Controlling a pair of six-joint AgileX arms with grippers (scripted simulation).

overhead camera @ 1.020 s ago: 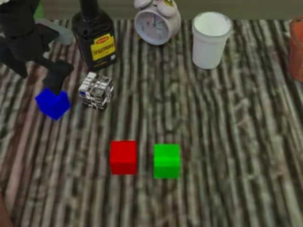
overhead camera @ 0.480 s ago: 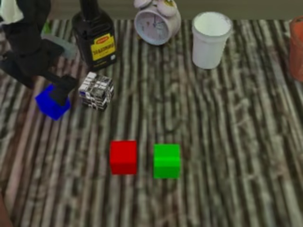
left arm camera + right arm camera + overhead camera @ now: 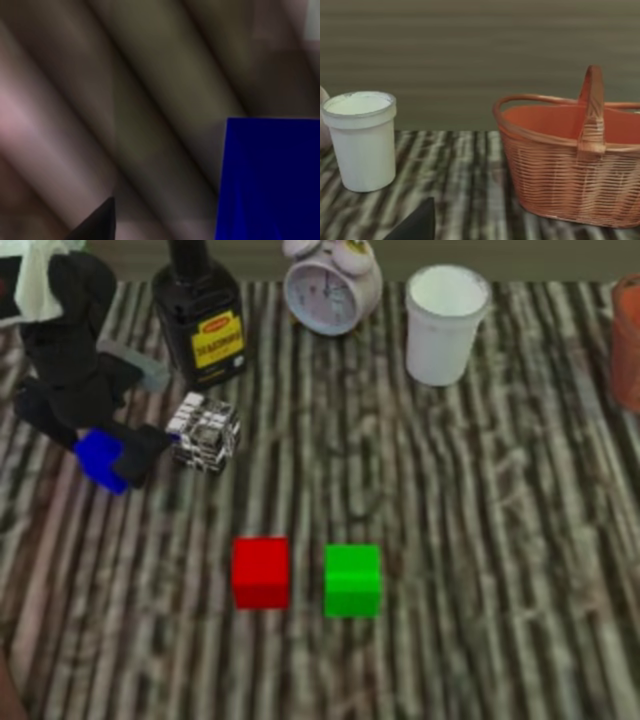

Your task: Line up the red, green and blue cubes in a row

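Note:
The blue cube sits on the striped table at the left. My left gripper is lowered over it, open, with one dark finger on each side. In the left wrist view the blue cube fills one side, and a fingertip stands apart from it with bare table between. The red cube and green cube rest side by side in the middle front, a small gap between them. My right arm is out of the top view; its wrist view shows a single fingertip set wide over the table.
A silvery mirrored puzzle cube stands just right of the blue cube, close to the left gripper. Along the back are a dark sauce bottle, an alarm clock, a white cup and an orange basket.
My left gripper has come down and forward over the blue cube, so its fingers now flank it. The three cubes have not moved.

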